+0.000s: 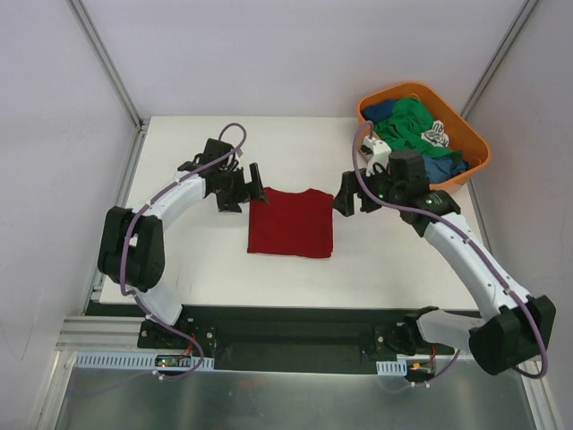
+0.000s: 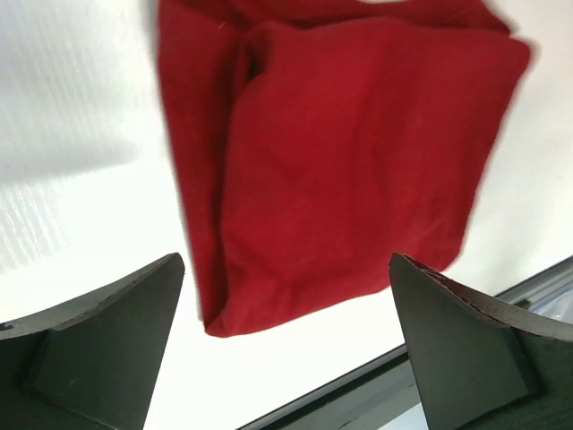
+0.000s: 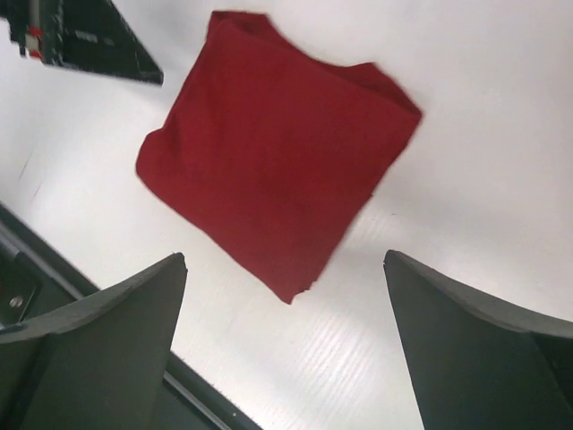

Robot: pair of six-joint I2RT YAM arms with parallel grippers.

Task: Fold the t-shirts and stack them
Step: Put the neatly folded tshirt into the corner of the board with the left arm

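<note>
Claws spread wide and empty, left claw [image 1: 253, 190] and right claw [image 1: 346, 199] flanking folded dark red t-shirt [image 1: 291, 222] flat on bench [image 1: 197, 260], likely as stack base.

Orange tub [image 1: 467, 127] at far-right corner (near wall); white table [image 1: 197, 260].
</note>
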